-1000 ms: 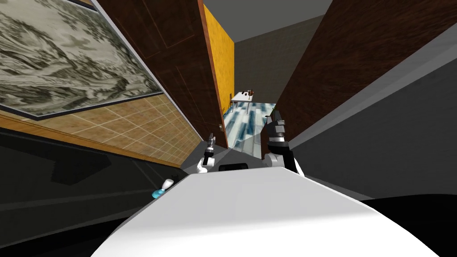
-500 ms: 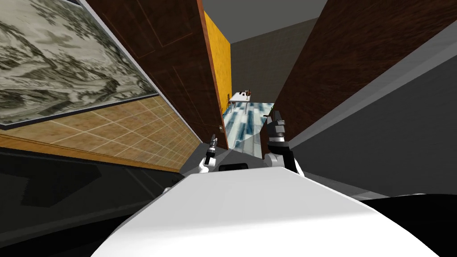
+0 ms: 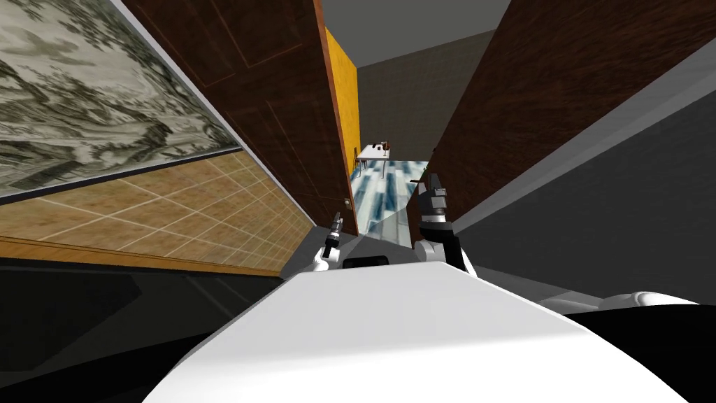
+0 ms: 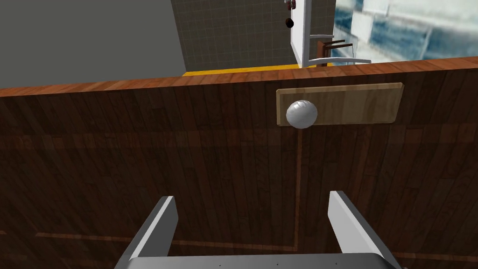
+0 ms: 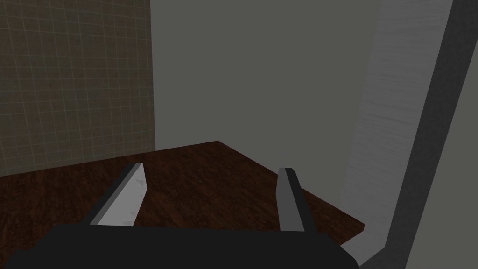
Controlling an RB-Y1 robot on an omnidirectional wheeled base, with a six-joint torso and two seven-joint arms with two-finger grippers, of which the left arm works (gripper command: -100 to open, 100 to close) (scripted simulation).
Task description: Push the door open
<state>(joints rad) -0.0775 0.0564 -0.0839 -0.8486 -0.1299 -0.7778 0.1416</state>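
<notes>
You cannot see the whole dark brown panelled wooden door [image 4: 140, 163]: in the left wrist view it runs off both sides and the bottom, and in the head view the top edge cuts it. The round silver knob [image 4: 301, 113] covers part of its pale wooden plate [image 4: 354, 105]. Whether the left arm's jaws touch the door, you cannot tell. Past the door, the dark items on the small white counter [image 3: 373, 150] are too small to name. The large grey landscape picture [image 3: 84, 105] is cut off at the left and top.
</notes>
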